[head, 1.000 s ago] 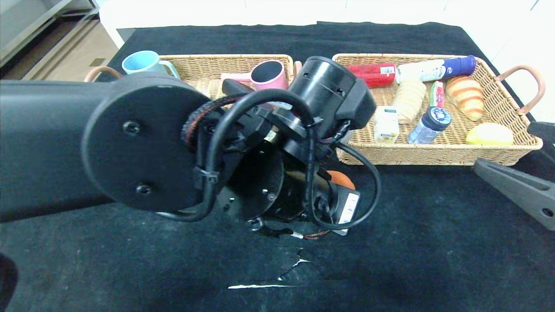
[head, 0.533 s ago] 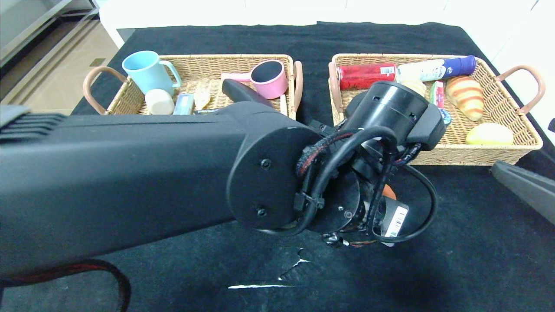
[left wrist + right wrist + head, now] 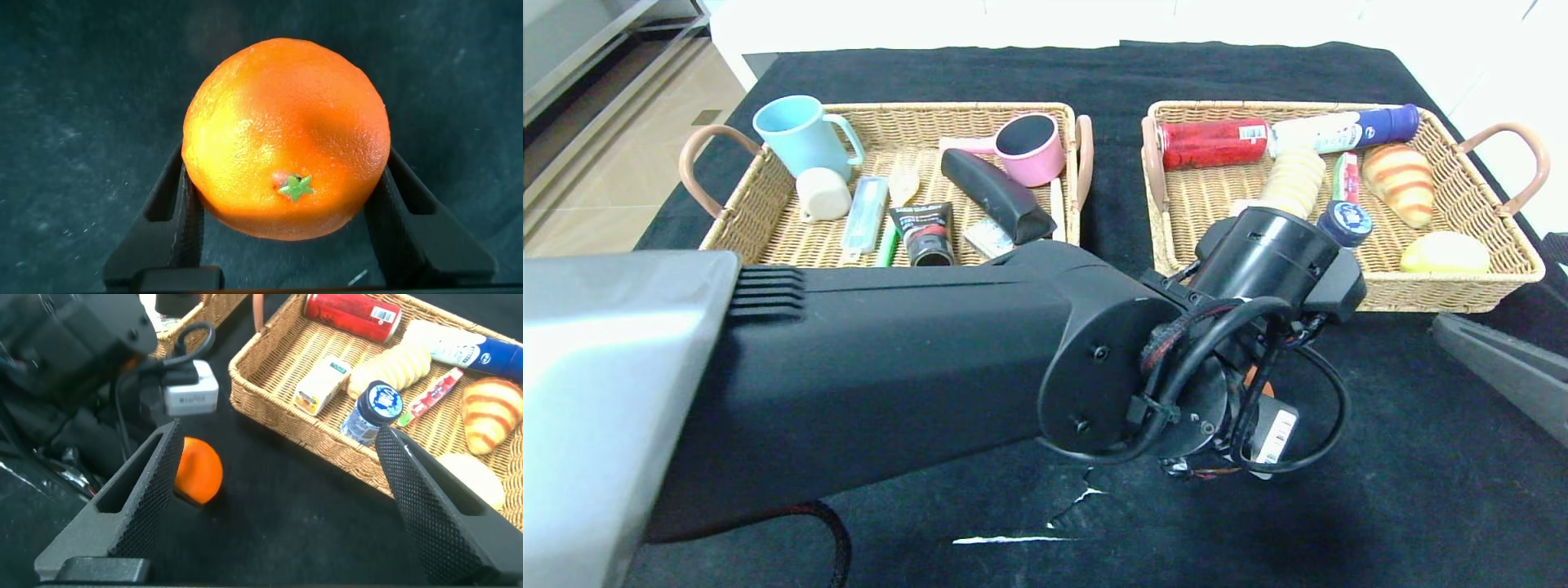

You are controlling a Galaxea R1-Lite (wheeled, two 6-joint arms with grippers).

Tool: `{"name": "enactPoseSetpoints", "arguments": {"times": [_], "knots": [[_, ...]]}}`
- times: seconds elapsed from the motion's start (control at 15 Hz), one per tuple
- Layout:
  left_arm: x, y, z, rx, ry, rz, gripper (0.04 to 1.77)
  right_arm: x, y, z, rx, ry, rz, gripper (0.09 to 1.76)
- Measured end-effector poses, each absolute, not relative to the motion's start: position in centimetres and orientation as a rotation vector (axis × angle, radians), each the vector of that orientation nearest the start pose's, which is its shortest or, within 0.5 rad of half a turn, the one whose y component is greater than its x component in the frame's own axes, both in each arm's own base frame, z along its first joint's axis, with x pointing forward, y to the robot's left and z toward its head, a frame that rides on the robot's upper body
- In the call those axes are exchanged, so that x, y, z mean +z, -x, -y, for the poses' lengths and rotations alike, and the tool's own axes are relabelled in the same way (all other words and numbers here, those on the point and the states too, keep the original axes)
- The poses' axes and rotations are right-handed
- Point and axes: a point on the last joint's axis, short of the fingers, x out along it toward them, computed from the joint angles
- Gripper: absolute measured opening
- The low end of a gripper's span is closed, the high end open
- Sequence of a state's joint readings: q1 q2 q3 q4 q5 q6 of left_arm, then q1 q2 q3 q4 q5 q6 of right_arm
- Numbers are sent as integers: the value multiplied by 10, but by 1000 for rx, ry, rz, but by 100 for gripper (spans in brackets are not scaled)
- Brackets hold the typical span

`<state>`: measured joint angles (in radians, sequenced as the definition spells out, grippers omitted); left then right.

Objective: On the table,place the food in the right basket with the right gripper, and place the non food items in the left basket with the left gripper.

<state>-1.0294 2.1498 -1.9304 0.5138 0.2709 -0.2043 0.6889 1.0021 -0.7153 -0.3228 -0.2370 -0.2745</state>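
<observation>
My left gripper (image 3: pixel 286 155) is shut on the round orange fruit (image 3: pixel 286 139), with a jaw pressed on each side, low over the black table (image 3: pixel 1380 457). In the head view the left wrist covers all but a sliver of the orange (image 3: pixel 1252 377), just in front of the right basket (image 3: pixel 1421 296). My right gripper (image 3: pixel 279 433) is open and empty at the right, facing the orange (image 3: pixel 198 469). The juice carton (image 3: pixel 323 384) and green-red packet (image 3: pixel 1346 175) lie in the right basket. The black case (image 3: pixel 996 196), black tube (image 3: pixel 923 233) and pasta fork (image 3: pixel 886 245) lie in the left basket (image 3: pixel 768 220).
The left basket also holds a blue mug (image 3: pixel 800 135) and a pink cup (image 3: pixel 1029 147). The right basket also holds a red can (image 3: pixel 1209 143), a croissant (image 3: pixel 1401 184) and a blue-capped bottle (image 3: pixel 1343 222). A white tear (image 3: pixel 1013 539) marks the cloth at the front.
My left arm has swung to the right and slightly toward the front, carrying the orange with it. The left basket's contents have come into view. The right gripper has barely moved.
</observation>
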Motion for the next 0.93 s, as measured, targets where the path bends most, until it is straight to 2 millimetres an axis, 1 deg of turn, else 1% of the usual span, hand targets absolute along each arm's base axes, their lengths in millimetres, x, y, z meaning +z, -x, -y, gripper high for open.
{"name": "enactPoseSetpoints", "arguments": {"times": [0.47,0.93], "knots": [[209,-232,368,-626,-279,-667,114,279,-103,-77,424,256,91,171],[207,-232,369,-618,-288,-664,114,278,-103,-78,430,259,88,171]]}}
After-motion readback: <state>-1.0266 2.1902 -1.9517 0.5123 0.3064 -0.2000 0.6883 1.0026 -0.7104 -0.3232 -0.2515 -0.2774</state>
